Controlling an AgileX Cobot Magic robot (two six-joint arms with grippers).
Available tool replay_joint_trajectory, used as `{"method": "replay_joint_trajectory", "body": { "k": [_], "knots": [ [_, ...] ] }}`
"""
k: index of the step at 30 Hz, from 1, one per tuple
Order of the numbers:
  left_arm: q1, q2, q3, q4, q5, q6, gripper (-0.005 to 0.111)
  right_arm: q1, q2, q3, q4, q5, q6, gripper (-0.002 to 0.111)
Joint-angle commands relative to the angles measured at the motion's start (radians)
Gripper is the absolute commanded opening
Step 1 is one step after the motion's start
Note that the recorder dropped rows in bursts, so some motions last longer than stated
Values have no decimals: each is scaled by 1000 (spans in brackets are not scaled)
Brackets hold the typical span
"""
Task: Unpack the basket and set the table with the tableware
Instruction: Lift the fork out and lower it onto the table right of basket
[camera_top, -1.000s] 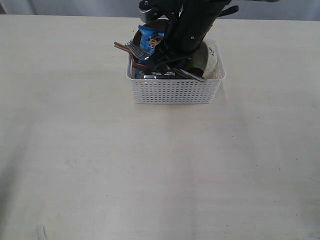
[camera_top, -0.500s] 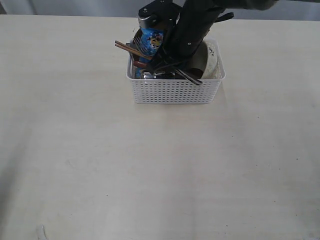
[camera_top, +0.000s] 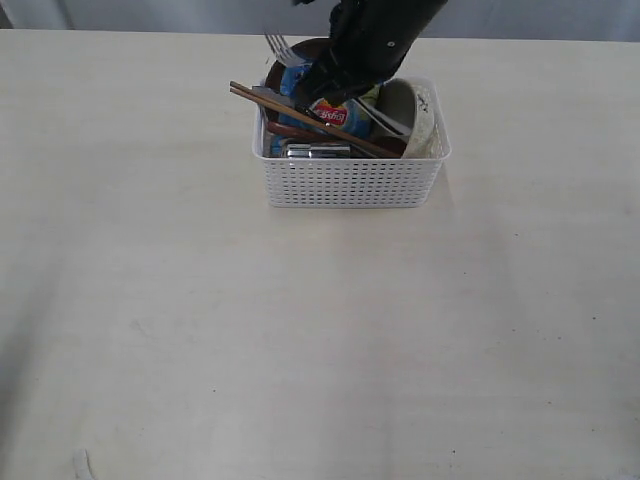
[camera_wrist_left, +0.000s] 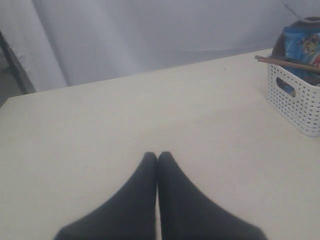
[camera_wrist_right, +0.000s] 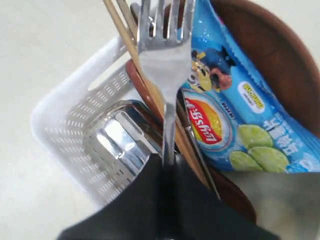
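The white basket (camera_top: 350, 185) (camera_wrist_right: 65, 120) (camera_wrist_left: 295, 100) stands at the far middle of the table (camera_top: 300, 330). My right gripper (camera_top: 312, 88) (camera_wrist_right: 167, 162) hangs over it, shut on the handle of the steel fork (camera_wrist_right: 165, 60), whose tines (camera_top: 280, 45) stick up past the basket's back rim. Brown chopsticks (camera_top: 300, 112) (camera_wrist_right: 130, 40) lie slanted across the basket. A steel cup (camera_top: 318, 150) (camera_wrist_right: 117, 142), a reddish-brown plate (camera_wrist_right: 280, 55) and a pale bowl (camera_top: 425, 115) sit inside. My left gripper (camera_wrist_left: 158, 156) is shut and empty over bare table, away from the basket.
A blue chip bag (camera_top: 330, 110) (camera_wrist_right: 235, 110) (camera_wrist_left: 302, 42) leans among the tableware in the basket. A grey backdrop (camera_wrist_left: 150, 35) rises behind the table's far edge.
My right gripper has shut on the fork and lifted it up from the basket. The chip bag has stayed about where it was in the basket, and the chopsticks have shifted slightly.
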Motion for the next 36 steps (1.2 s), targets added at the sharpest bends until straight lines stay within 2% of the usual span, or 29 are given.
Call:
{"method": "replay_joint_trajectory", "body": {
  "k": [1, 12, 18, 22, 25, 31, 36],
  "knots": [
    [5, -3, 2, 4, -12, -3, 0, 2, -77, -3, -6, 61, -4, 0],
    [5, -3, 2, 4, -12, -3, 0, 2, -255, -3, -6, 283, 29, 0],
    [5, -3, 2, 4, -12, -3, 0, -38, -335, 4, -122, 392, 251, 0],
    [5, -3, 2, 4, -12, -3, 0, -81, -380, 82, -194, 419, 329, 0],
    [5, -3, 2, 4, -12, -3, 0, -132, -416, 197, -218, 379, 388, 0],
    [5, -3, 2, 4, -12, -3, 0, -241, -436, 467, -213, 159, 472, 0],
    [5, -3, 2, 4, -12, -3, 0, -260, -379, 638, -214, -21, 470, 0]
  ]
}}
